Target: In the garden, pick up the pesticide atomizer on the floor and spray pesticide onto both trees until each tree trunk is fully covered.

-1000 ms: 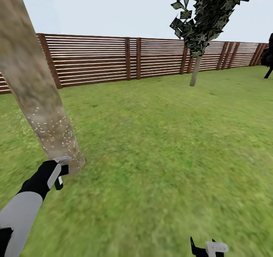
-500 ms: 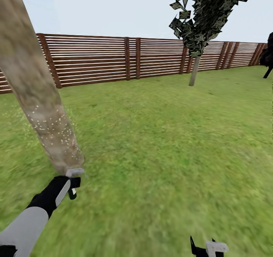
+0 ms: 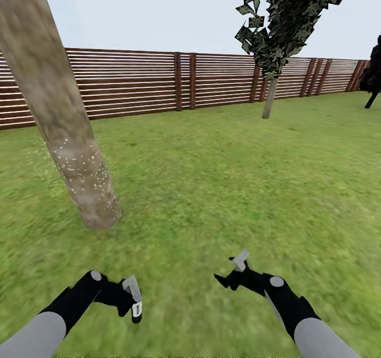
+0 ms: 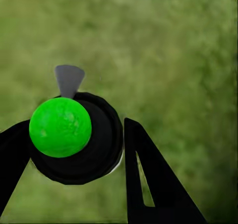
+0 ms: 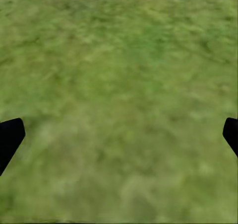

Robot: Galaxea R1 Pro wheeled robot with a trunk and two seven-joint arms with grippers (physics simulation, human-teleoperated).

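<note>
Grass lawn [image 3: 222,178], atomizer [image 4: 74,139] clamped in left hand [image 4: 74,159]

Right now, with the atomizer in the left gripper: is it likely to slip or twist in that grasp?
Probably rigid: the atomizer keeps a clean round outline between the left gripper's fingers.
Its rounded, smooth-looking body could twist between the flat fingers.
Likely light: it looks small beside the left gripper in the head view.
</note>
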